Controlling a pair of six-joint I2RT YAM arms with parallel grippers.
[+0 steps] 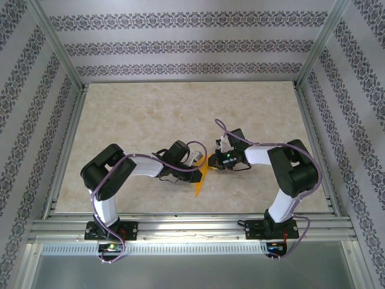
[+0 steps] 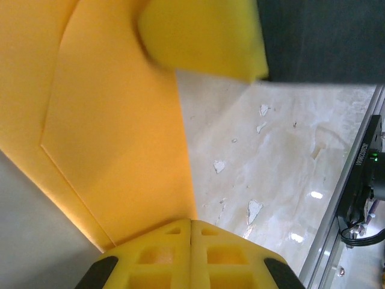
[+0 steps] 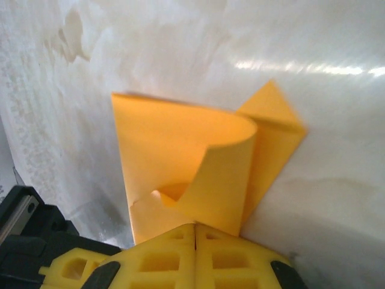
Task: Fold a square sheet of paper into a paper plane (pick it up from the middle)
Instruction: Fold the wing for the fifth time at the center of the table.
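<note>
Paper: the paper [image 1: 203, 176] is a thin orange sheet, partly folded, with creases showing. It sits between the two claws, and a long point runs away from them toward the arm bases.
Weight: judged very light; a pinch alone should carry it.
Stiffness: soft. Just ahead of the right claw [image 3: 195, 229] a flap of paper [image 3: 180, 150] curls up and over instead of lying flat.
Slip: likely slides easily on the glossy table [image 1: 150, 114], so one side needs pinning while the other is pressed.
Fragility: marks easily; a stray squeeze would leave a wrong crease, and a pull between the claws could tear it.
Where to hold: best at an edge near the middle, close to a crease, where the layers give some body.
Left claw: the left claw [image 2: 190, 226] has its jaws nearly together. The paper [image 2: 108, 120] runs into its tips and looks pinched, then spreads ahead and to the left of them.
Right claw: jaws fully together on the lower edge of the curled flap; a folded corner lies flat ahead and to its right.
Spacing: in the top view the left claw [image 1: 196, 158] and right claw [image 1: 212, 161] are nearly tip to tip.
</note>
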